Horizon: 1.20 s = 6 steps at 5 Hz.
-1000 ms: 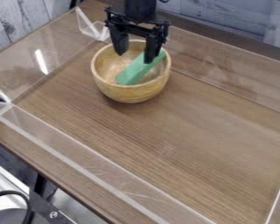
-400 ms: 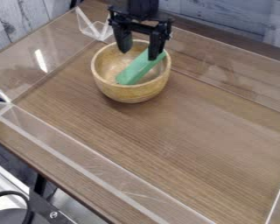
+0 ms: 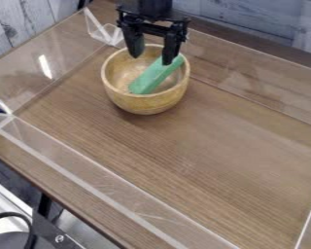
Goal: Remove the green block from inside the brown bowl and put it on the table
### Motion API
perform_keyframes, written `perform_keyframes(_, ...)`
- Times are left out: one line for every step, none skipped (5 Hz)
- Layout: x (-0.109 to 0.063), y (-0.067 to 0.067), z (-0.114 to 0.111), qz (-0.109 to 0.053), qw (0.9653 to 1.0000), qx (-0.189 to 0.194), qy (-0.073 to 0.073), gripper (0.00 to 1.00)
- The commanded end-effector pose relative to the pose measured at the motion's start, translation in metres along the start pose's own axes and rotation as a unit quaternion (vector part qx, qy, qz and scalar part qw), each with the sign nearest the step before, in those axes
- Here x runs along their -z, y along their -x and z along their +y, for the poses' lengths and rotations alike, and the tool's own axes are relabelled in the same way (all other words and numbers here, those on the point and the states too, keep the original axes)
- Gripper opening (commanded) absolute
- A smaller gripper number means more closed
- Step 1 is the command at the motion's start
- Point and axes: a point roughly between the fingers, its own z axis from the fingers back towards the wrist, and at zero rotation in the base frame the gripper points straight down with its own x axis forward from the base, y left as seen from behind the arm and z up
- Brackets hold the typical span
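Observation:
The light-tan wooden brown bowl (image 3: 144,83) stands at the far middle of the table (image 3: 197,146). Inside it the green block (image 3: 155,78) leans slantwise, its upper end resting near the bowl's right rim. My black gripper (image 3: 155,49) points straight down over the bowl's far side, open, with its right finger over the block's upper end and its left finger over the empty space to the left. The fingertips reach just inside the rim. Nothing is gripped.
A clear plastic barrier (image 3: 42,146) runs along the table's edges, close behind the bowl and along the left and front. A wide stretch of wood-grain tabletop lies in front and to the right of the bowl.

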Motion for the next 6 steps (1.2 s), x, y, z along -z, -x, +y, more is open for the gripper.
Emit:
perform_keyframes(-0.0159,-0.0087,0.0038,-0.031,0.9995,-0.004,-0.005,1.00)
perform_keyframes(-0.0154,-0.0074,0.0027,-0.030,0.9995,-0.002,-0.005,1.00)
perform_keyframes(-0.0150,-0.0059,0.0015,-0.029,0.9996,-0.001,-0.006,1.00)
perform_keyframes(-0.0147,-0.0045,0.0003,-0.028,0.9996,0.001,-0.006,1.00)
perform_keyframes(-0.0181,-0.0024,-0.0022,-0.031,0.9995,0.003,-0.003,1.00)
perform_keyframes(-0.0236,-0.0006,-0.0050,-0.036,0.9993,0.007,0.001,1.00)
